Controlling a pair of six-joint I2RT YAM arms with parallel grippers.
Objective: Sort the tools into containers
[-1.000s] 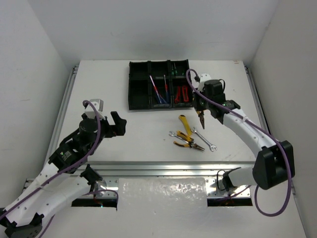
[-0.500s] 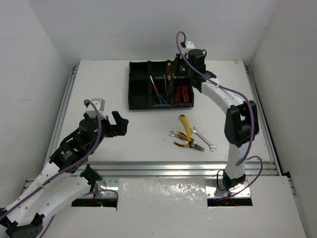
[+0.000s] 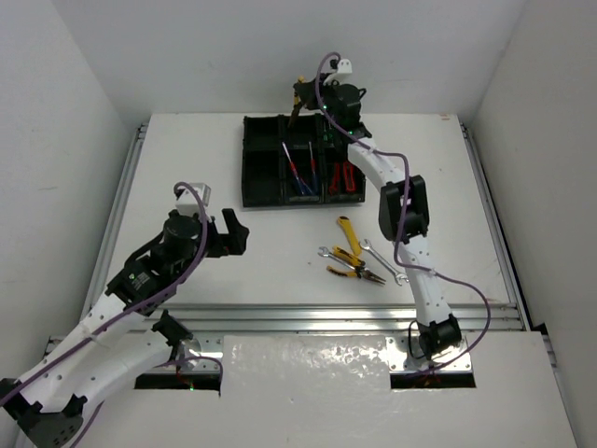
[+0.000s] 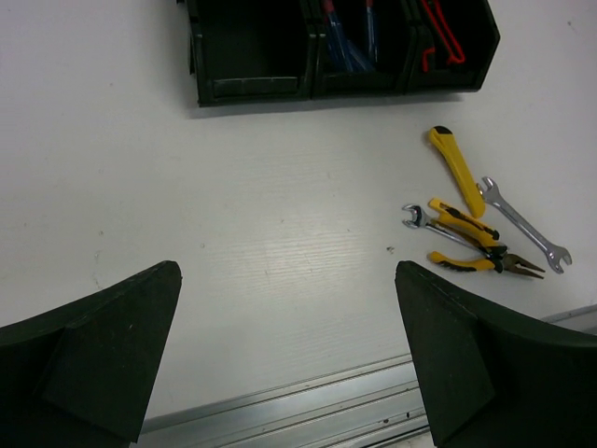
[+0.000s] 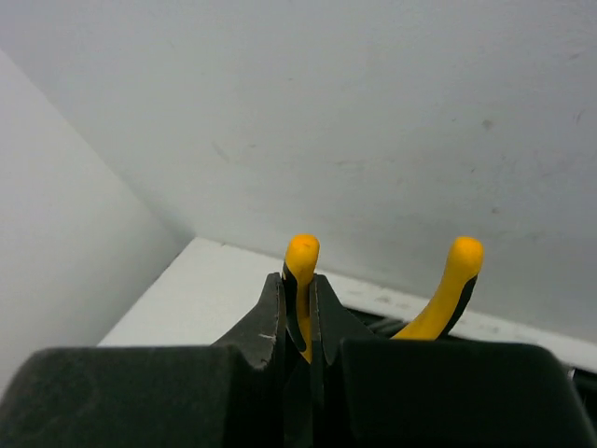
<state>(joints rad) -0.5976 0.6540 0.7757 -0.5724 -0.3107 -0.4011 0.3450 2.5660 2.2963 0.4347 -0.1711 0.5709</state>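
The right gripper (image 5: 300, 285) is clamped tight on one yellow handle of a pair of pliers (image 5: 454, 273). The other handle stands free to the right of the fingers. In the top view this gripper (image 3: 299, 95) is raised above the far edge of the tray (image 3: 246, 163), over its far row, with the arm stretched out long across the tray's right side. The pliers (image 3: 297, 105) hang in the air, touching no compartment.

In the near row of the tray, the middle compartment holds the blue and red screwdrivers (image 3: 300, 168) and the right one holds the red cutters (image 3: 343, 175). The near left compartment looks bare in the left wrist view.

On the table (image 3: 187, 159), near the tray's right end, lie a yellow-handled tool (image 3: 348, 233), a second pair of pliers (image 3: 356, 272), a long wrench (image 3: 383, 262) and a small wrench (image 3: 331, 253), all close together.

The left gripper (image 4: 284, 271) is spread wide and holds nothing. It hangs above bare table, well left of the loose tools and nearer than the tray
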